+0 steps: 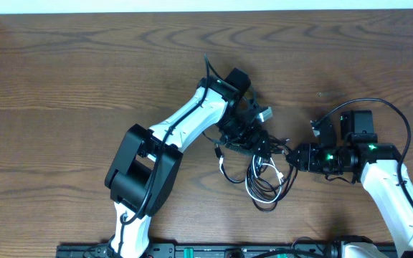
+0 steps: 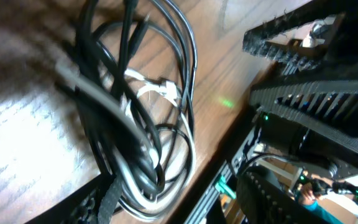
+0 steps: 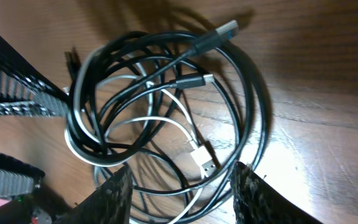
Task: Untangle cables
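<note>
Looking down from overhead, the cables (image 1: 260, 183) lie in a loose tangled coil on the wooden worktop (image 1: 84, 72), right of centre and towards the near edge. The left hand (image 1: 255, 140) is at the upper edge of the coil, reaching in from the left arm. The right hand (image 1: 287, 153) comes in from the right and points at the same spot. The two hands are just beside each other. From this height I cannot tell whether either touches a cord.

From the left wrist, the left hand (image 2: 178, 186) has its fingers spread wide, one low on each side of the picture. The cables (image 2: 123, 124) run as several black loops past its left finger, with the white cable (image 2: 151, 90) threaded through them. Nothing is clamped. At the right edge the right hand (image 2: 253, 68) shows two ribbed fingers set apart.

From the right wrist, the right hand (image 3: 182, 171) is likewise spread, with its two fingers at the bottom edge. The cables (image 3: 166, 106) lie beyond and between those fingers, partly raised off the worktop. The black loops overlap in rings. The white cable (image 3: 185, 134) curls inside the rings and ends in a small white plug (image 3: 204, 158). A black plug with a metal tip (image 3: 225, 28) lies on the upper rim of the coil. The left hand (image 3: 48, 140) sits at the left edge, its ribbed fingers parted beside the coil.
</note>
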You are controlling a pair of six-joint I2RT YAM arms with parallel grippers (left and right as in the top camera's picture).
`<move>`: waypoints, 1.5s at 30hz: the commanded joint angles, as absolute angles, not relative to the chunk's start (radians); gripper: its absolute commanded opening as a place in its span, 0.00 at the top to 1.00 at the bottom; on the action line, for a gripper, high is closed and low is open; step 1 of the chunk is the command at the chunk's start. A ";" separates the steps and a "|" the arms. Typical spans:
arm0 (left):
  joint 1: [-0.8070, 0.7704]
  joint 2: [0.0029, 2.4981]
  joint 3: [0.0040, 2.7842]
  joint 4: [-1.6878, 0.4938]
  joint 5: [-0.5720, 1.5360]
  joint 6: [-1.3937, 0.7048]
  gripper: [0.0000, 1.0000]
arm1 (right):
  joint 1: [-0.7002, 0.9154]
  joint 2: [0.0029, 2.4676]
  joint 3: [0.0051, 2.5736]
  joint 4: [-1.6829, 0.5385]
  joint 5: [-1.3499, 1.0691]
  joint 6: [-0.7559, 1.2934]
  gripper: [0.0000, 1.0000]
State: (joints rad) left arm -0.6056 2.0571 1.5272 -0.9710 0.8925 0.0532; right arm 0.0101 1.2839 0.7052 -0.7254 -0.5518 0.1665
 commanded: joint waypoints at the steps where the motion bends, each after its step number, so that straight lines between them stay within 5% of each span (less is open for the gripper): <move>1: -0.612 2.057 1.529 -1.023 0.861 0.082 0.35 | 0.001 1.279 0.716 -0.726 -0.613 0.141 0.52; 16: -0.696 2.057 1.486 -1.011 0.696 0.018 0.43 | 0.001 1.279 0.716 -0.672 -0.614 0.232 0.52; 20: -0.696 2.057 1.486 -0.979 0.657 -0.023 0.89 | 0.001 1.279 0.716 -0.672 -0.617 0.232 0.53; 42: -0.696 2.057 1.486 -0.891 0.662 0.063 0.92 | 0.002 1.281 0.595 -0.416 -0.726 0.538 0.50; 45: -0.696 2.057 1.486 -0.887 0.662 0.058 0.86 | 0.003 1.282 0.575 -0.373 -0.726 0.538 0.51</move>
State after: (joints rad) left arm -0.6968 2.0571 1.4918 -0.8906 0.6739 0.0509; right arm 0.0101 1.2839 0.5930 -0.3927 -0.7040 0.5171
